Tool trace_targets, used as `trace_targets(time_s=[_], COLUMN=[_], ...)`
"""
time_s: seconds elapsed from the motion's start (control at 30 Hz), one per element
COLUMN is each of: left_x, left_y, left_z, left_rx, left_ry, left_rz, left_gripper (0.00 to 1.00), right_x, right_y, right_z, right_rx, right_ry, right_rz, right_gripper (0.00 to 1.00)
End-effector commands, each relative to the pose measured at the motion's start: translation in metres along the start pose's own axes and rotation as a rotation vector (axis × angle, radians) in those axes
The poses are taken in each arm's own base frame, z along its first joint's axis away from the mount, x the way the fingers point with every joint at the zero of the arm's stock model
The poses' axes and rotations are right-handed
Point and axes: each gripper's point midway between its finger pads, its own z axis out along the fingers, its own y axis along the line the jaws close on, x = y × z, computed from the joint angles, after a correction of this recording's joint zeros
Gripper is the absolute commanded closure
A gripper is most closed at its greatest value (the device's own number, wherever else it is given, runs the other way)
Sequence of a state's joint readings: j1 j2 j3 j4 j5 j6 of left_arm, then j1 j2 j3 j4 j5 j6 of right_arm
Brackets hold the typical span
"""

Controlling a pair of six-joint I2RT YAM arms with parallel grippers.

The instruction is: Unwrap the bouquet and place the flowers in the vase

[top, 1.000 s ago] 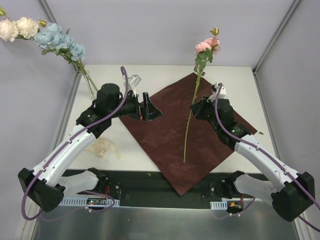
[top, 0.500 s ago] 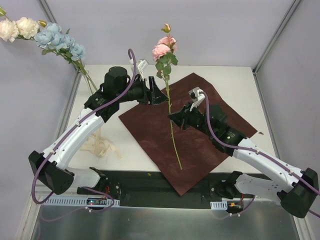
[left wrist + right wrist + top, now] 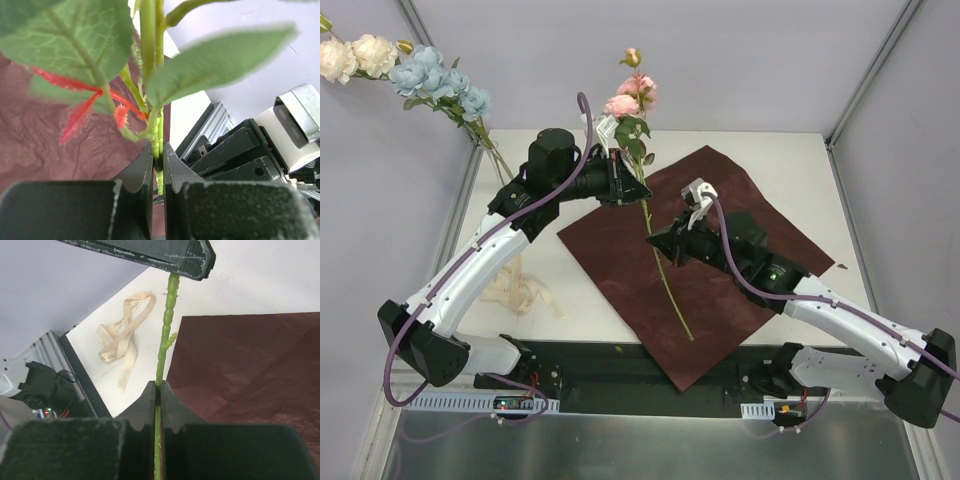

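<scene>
left hand (image 3: 628, 184) and right hand (image 3: 654, 241) pinch 1 flower stem (image 3: 666, 291) (above paper (image 3: 750, 212)).

My left hand (image 3: 635, 190) and right hand (image 3: 656, 241) pinch the pink artificial flower (image 3: 620, 104) by its stem, nearly upright over the spread dark-red wrapping paper (image 3: 770, 205).

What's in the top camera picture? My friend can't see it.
The left pincer and right pincer are both shut on the green stem of a pink flower, holding it over dark red paper. Cream and blue flowers stand back left; a ribbon lies on the table.
</scene>
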State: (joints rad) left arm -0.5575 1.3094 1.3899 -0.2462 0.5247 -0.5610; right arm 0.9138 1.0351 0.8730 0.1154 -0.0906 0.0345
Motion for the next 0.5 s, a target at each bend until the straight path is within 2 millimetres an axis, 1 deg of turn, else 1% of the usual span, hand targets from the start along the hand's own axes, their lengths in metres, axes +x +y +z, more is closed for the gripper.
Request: trace_targets(time_s=[0.0, 0.03, 0.07, 0.1, 0.13, 0.17, 0.2, 0.23, 0.27, 0.3, 0.33, 0.37, 0.4, 0.43, 0.47], left_x=[-0.031, -0.038, -0.046, -0.059, -0.067, -0.073, -0.094, -0.110, -0.118, -0.140, -0.154, -0.172, -0.194, -0.206, -0.221], left_y=[-0.012, -0.015, -0.003, -0.009, -0.005, 0.003, 0.003, 0.014, 0.022, 0.020, 0.026, 0.039, 0.042, 0.045, 0.053], left_z=[-0.009, -0.017, -0.022, -0.034, -0.042, -0.049, -0.062, -0.073, -0.084, -0.096, -0.108, -0.126, -0.141, -0.149, -0.164], left_rx=[-0.008, -0.021, -0.097, -0.123, -0.174, -0.235, -0.298, -0.362, -0.416, -0.452, -0.490, -0.560, -0.620, -0.650, -0.731], left_ry=[-0.115, -0.148, -0.188, -0.234, -0.261, -0.260, -0.314, -0.342, -0.341, -0.393, -0.424, -0.462, -0.516, -0.536, -0.556], left_rz=[0.137, 0.175, 0.229, 0.271, 0.302, 0.364, 0.399, 0.414, 0.437, 0.456, 0.466, 0.489, 0.509, 0.531, 0.593], left_gripper=[1.00, 1.00, 1.00, 1.00, 1.00, 1.00, 1.00, 1.00, 1.00, 1.00, 1.00, 1.00, 1.00, 1.00, 1.00], right_x=[-0.032, -0.031, -0.031, -0.030, -0.029, -0.030, -0.033, -0.032, -0.033, -0.034, -0.035, -0.032, -0.031, -0.030, -0.028], right_y=[0.008, 0.003, -0.001, -0.013, -0.016, -0.019, -0.026, -0.032, -0.037, -0.047, -0.051, -0.055, -0.063, -0.066, -0.069], right_z=[0.001, -0.001, 0.000, -0.004, -0.006, -0.009, -0.014, -0.017, -0.020, -0.026, -0.028, -0.030, -0.034, -0.036, -0.038], right_rx=[0.012, 0.044, 0.063, 0.127, 0.142, 0.153, 0.187, 0.209, 0.230, 0.263, 0.274, 0.287, 0.311, 0.321, 0.322], right_ry=[-0.052, -0.023, -0.014, -0.003, -0.003, -0.008, -0.024, -0.024, -0.028, -0.026, -0.027, -0.020, -0.020, -0.019, -0.015], right_rz=[-0.074, -0.078, -0.084, -0.090, -0.104, -0.106, -0.107, -0.103, -0.098, -0.090, -0.083, -0.071, -0.060, -0.051, -0.034], right_gripper=[0.88, 0.79, 0.61, 0.52, 0.45, 0.36, 0.32, 0.30, 0.28, 0.28, 0.27, 0.28, 0.28, 0.28, 0.28])
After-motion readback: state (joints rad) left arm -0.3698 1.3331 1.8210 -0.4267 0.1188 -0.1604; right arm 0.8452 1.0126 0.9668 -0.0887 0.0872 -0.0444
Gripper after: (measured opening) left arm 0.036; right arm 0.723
